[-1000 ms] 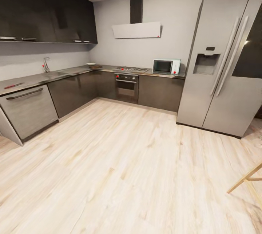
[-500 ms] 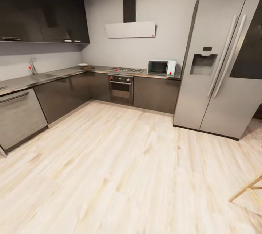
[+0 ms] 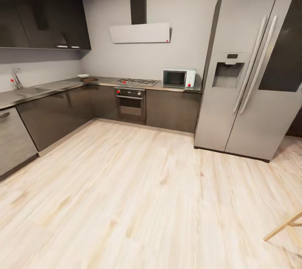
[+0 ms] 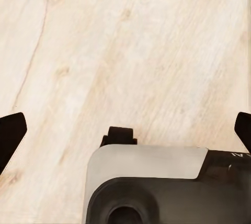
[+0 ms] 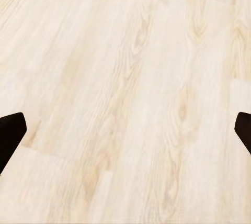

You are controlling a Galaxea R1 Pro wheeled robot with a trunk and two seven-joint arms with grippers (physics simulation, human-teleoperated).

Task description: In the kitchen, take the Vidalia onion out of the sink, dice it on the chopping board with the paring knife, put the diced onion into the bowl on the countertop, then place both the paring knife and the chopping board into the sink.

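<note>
Head view: long grey reflective tabletop (image 3: 50,88) carries the grey steel sink (image 3: 30,91), far off; the robot is in transit. Left wrist view: left tool (image 4: 125,130) splayed wide over pale wooden floor (image 4: 130,41), empty. Right wrist view: right tool (image 5: 125,130) likewise apart.

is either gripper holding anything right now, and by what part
Nothing is held. The left gripper and right gripper are both open, with only bare wooden floor between their fingertips.

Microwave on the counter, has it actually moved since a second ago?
No. The microwave keeps its spot beside the fridge; the whole picture slid left, so the camera turned.
</note>
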